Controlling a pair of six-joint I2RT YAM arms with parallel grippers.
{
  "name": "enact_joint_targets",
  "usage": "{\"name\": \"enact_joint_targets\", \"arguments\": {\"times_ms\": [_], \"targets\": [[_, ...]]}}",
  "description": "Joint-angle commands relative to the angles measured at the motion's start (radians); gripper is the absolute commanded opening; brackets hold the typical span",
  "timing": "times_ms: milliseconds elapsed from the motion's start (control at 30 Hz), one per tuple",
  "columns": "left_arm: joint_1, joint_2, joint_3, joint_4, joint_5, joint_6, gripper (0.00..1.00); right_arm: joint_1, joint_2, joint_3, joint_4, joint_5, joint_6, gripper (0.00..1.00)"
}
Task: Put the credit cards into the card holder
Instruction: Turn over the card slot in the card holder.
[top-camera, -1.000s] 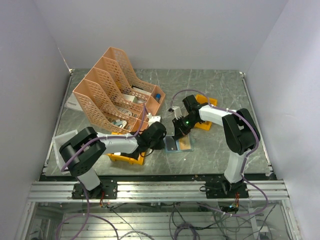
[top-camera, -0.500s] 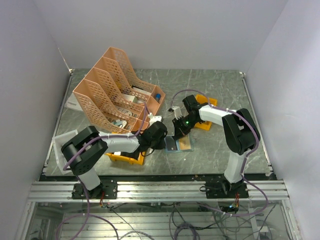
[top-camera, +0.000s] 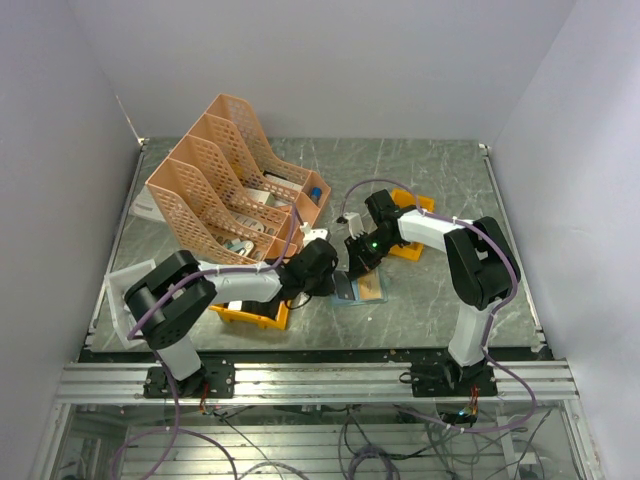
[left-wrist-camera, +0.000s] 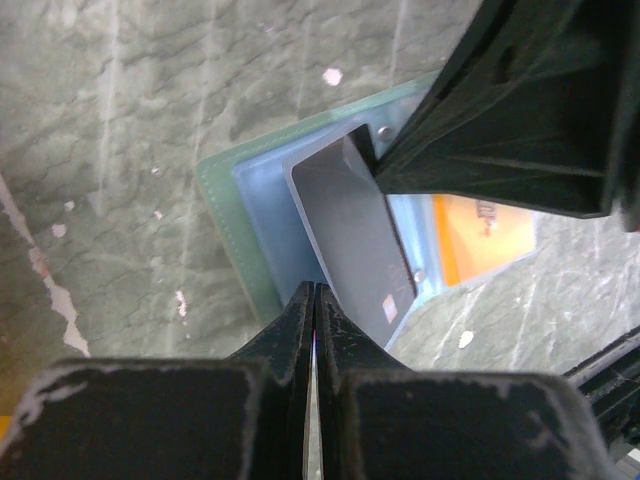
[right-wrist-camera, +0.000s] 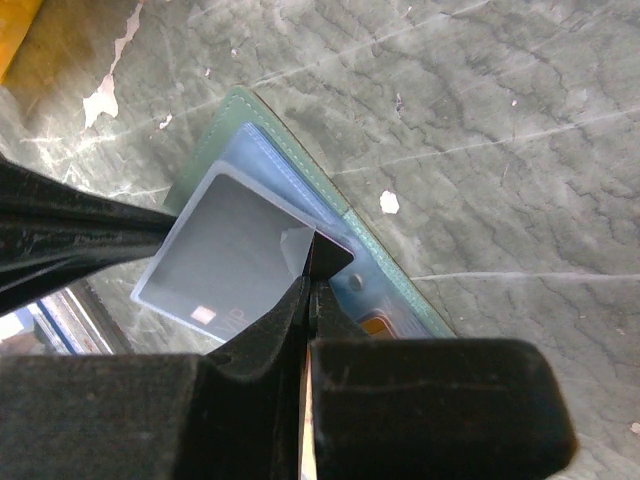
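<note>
Two clenched tools, left tool (left-wrist-camera: 314, 290) and right tool (right-wrist-camera: 313, 262), meet at the open card holder (left-wrist-camera: 228, 215) near the middle of the counter's (top-camera: 430, 170) front edge. A grey credit card (left-wrist-camera: 350, 215) lies on the holder, with the right tip on its corner.

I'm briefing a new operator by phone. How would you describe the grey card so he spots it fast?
In front of the peach file rack, an open green card holder lies on the table. The grey card sits at its blue inner sleeve, beside an orange card.
</note>
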Motion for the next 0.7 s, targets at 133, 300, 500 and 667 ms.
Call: {"name": "enact_joint_targets", "arguments": {"times_ms": [133,300,500,667], "targets": [[-0.021,0.011,0.081,-0.044,0.009,0.034,0.08,0.007,-0.001,0.012,0.002,0.021,-0.005,0.05],[-0.029,0.026,0.107,-0.059,0.01,0.041,0.09,0.006,-0.025,0.017,-0.004,0.025,-0.012,0.11],[-0.039,0.05,0.154,-0.082,0.008,0.05,0.13,-0.005,-0.082,0.012,0.0,0.043,-0.015,0.16],[-0.042,0.065,0.172,-0.085,0.015,0.053,0.13,-0.026,-0.12,0.011,-0.002,0.033,-0.02,0.17]]}}
